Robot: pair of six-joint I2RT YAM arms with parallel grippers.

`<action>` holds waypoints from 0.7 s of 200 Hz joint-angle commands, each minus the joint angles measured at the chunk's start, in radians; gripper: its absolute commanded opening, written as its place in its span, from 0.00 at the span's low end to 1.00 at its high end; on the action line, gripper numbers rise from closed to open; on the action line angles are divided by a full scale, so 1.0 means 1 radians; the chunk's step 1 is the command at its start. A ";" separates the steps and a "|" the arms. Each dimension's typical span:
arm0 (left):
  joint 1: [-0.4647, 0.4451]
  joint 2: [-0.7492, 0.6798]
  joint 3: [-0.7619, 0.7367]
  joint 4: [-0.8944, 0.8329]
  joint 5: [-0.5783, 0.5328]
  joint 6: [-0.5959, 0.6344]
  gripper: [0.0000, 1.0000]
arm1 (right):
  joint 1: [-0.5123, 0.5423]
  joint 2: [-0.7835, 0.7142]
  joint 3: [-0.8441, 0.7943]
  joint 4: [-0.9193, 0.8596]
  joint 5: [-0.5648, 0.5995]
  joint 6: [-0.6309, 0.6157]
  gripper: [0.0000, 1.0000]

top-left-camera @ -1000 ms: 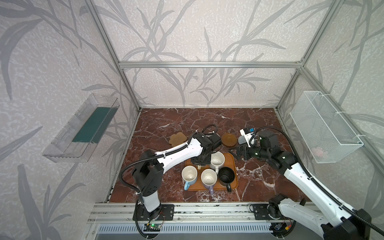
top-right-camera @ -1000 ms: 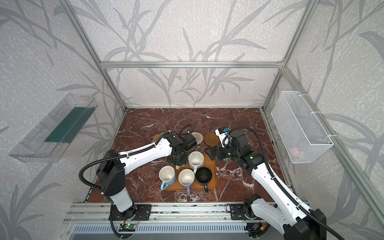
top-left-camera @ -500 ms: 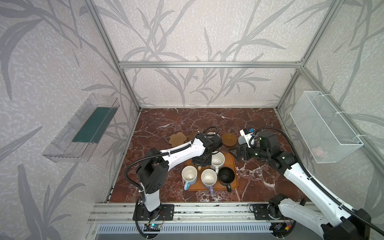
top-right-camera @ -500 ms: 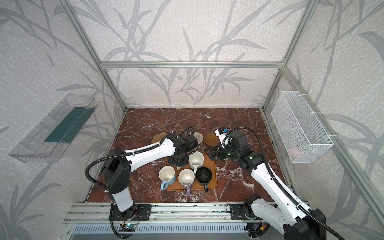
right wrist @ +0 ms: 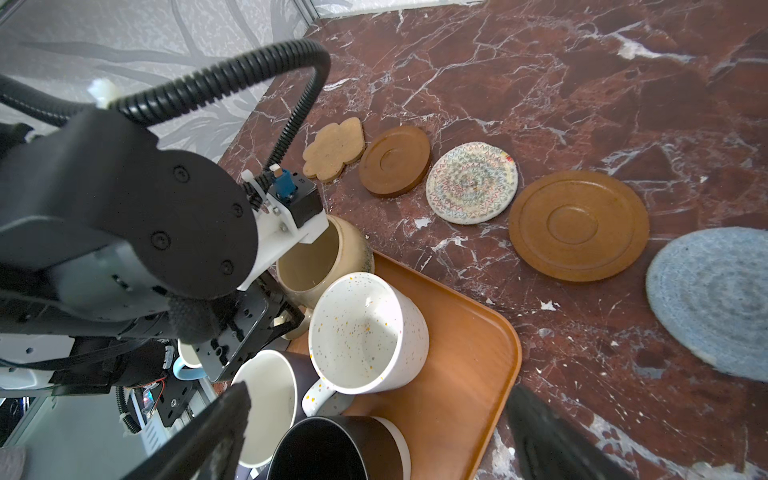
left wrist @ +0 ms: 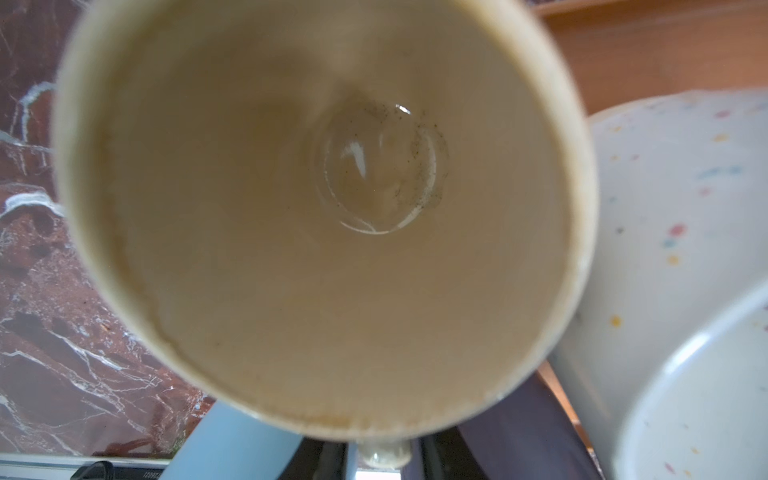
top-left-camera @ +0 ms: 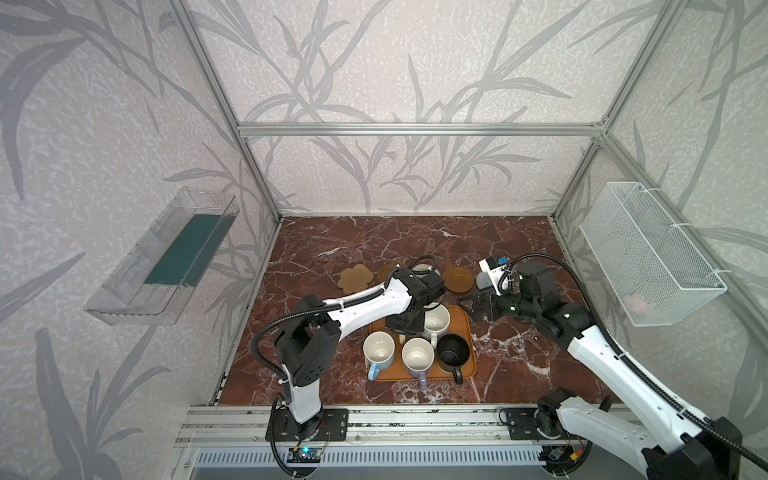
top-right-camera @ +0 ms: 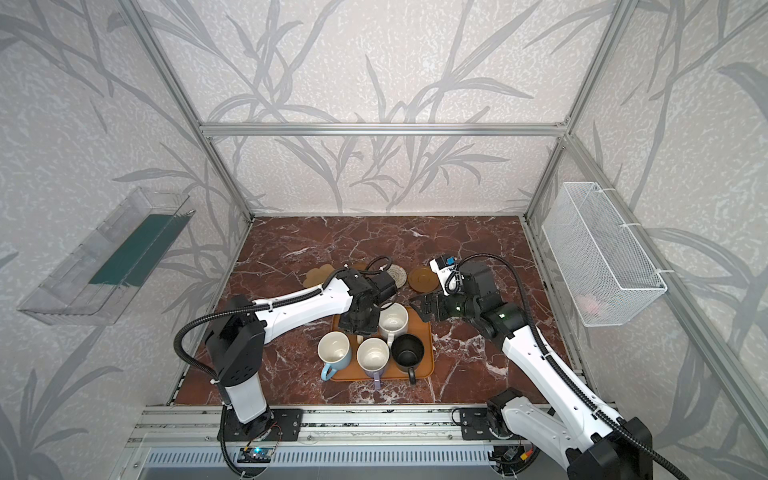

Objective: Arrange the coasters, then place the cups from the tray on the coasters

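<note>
Glossy ceramic speckled mug [right wrist: 365, 332] on the smooth wooden tray [right wrist: 465, 357]. Beside the tray: woven rope coaster [right wrist: 471, 183], brown coaster, then grey-blue coaster [right wrist: 715, 303], matt, perhaps felt.

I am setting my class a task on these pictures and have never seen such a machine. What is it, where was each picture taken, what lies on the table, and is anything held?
These are two white robot arms over a marble table, each ending in a two-fingered gripper. Two pictures look down from overhead; two come from wrist cameras. Five coasters lie in a row. An orange tray holds white speckled, light blue, lavender and black mugs. The left gripper is at the handle of a cream mug at the tray's corner; whether it grips is unclear. The right gripper is open, empty.
</note>
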 commanded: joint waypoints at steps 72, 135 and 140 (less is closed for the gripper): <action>0.000 0.033 -0.011 0.010 -0.020 -0.004 0.34 | 0.005 0.000 -0.009 0.004 -0.006 -0.016 0.96; 0.006 0.061 -0.007 0.029 -0.013 0.007 0.36 | 0.006 0.000 -0.012 0.003 -0.005 -0.019 0.96; 0.006 0.060 -0.007 0.032 -0.009 0.008 0.36 | 0.006 0.000 -0.012 0.002 -0.006 -0.019 0.96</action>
